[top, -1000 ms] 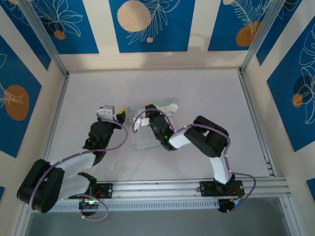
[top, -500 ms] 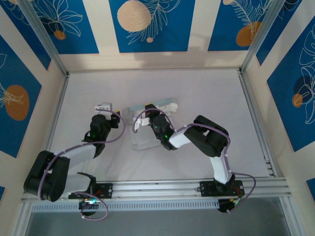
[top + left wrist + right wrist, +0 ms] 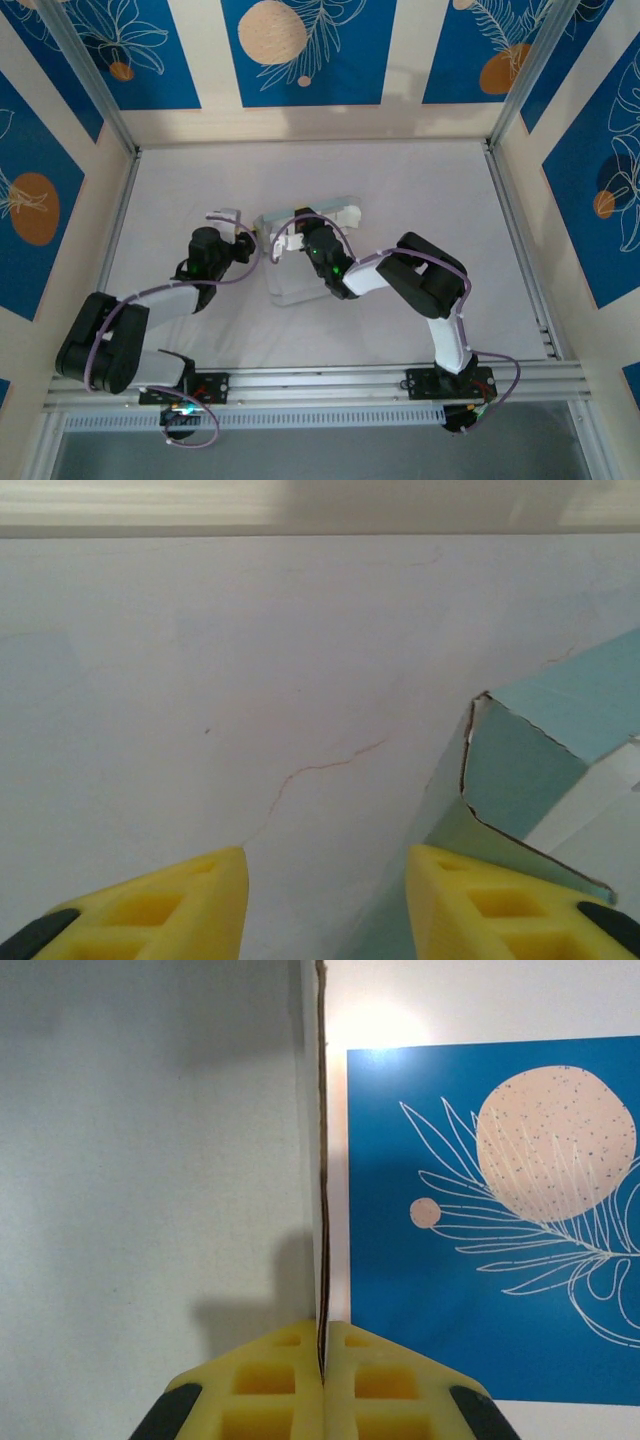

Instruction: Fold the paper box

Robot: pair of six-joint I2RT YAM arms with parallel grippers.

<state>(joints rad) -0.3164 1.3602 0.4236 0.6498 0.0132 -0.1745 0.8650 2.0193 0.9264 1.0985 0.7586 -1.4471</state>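
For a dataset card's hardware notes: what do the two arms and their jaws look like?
The left arm and right arm are black with white link sections, each trailed by a thin purple cable, on a silver rail. The jaws of the left gripper and right gripper are yellow wedges with square recesses and black outer patches.

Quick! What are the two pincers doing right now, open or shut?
Left pincer: open, nothing between its fingers.
Right pincer: shut on a thin edge of the paper box.
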